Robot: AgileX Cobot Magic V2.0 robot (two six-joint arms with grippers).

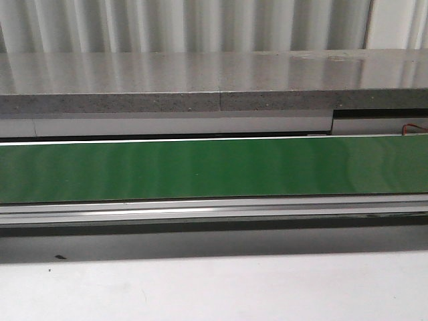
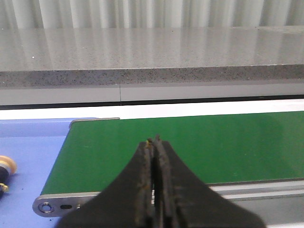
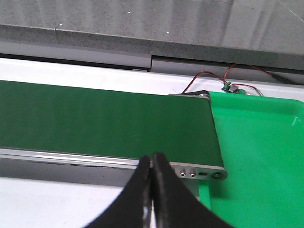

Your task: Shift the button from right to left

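Observation:
A yellow-orange round cap with a black part, seemingly a button (image 2: 5, 167), lies on the blue tray (image 2: 28, 142) and is mostly cut off by the edge of the left wrist view. No button shows on the green conveyor belt (image 1: 214, 167) or in the green tray (image 3: 256, 142). My left gripper (image 2: 154, 141) is shut and empty, hovering at the near side of the belt (image 2: 190, 147) close to its left end. My right gripper (image 3: 152, 156) is shut and empty, just before the belt's (image 3: 104, 123) near rail, close to its right end. Neither gripper shows in the front view.
A grey stone-like ledge (image 1: 200, 87) runs behind the belt. Red and black wires with a small circuit board (image 3: 231, 87) lie behind the green tray. A white table surface (image 1: 214, 287) lies in front of the conveyor's metal rail (image 1: 214, 207).

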